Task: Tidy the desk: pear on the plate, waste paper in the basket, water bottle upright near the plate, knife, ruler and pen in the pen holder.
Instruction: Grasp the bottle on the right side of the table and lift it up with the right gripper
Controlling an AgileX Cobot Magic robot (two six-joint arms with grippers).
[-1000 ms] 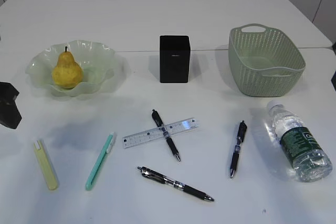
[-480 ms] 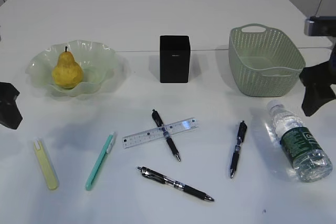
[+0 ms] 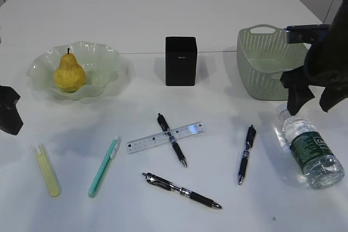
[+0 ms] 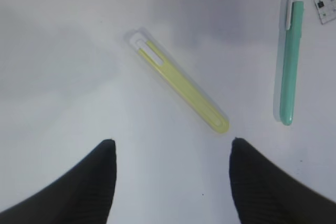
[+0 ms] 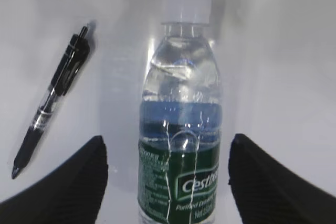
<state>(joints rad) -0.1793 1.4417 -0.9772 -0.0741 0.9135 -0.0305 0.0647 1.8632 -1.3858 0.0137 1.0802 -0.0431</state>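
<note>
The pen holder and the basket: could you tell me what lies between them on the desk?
Nothing: in the exterior view the desk is bare between the pen holder and the basket.

**Desk items as they lie**

Yellow pear (image 3: 69,73) sits upright in the ruffled green plate (image 3: 103,58). The empty basket (image 3: 272,63) stands right of the black pen holder (image 3: 180,61). Water bottle (image 3: 310,148) lies flat. Clear ruler (image 3: 166,137) rests under a black pen (image 3: 172,139).
</note>
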